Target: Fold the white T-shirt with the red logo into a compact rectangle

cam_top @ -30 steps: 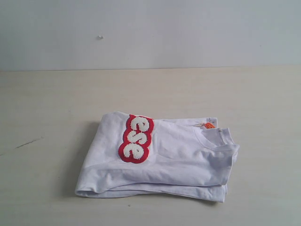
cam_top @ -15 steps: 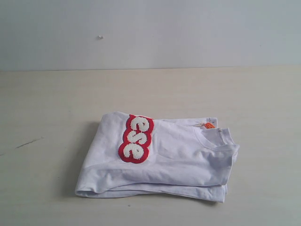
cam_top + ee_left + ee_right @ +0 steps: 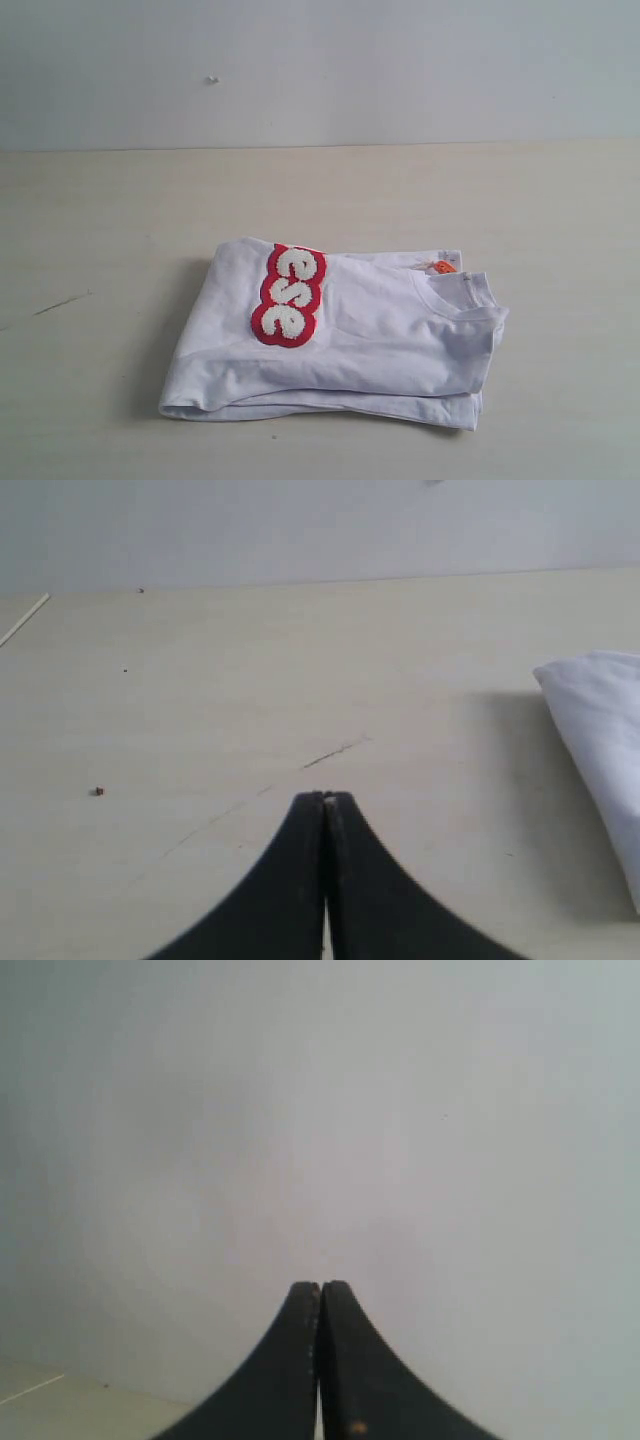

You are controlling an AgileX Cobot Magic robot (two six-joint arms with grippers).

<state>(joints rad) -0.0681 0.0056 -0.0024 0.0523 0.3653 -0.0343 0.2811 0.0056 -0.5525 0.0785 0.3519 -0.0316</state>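
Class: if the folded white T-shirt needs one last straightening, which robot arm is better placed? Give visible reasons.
Left, probably. The left gripper, shut, hangs over the pale table with the folded white cotton T-shirt in its view; the right gripper, also shut, faces only blank grey wall.

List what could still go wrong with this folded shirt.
The white cotton T-shirt lies folded on the pale wooden table, but its near layers look loosely stacked and could slip apart.
The shut left pincer points over the table with the shirt's edge beside it; a sideways sweep might drag the bundle.
The small orange patch on the under layer shows by the collar, so the rectangle may not count as tidy.
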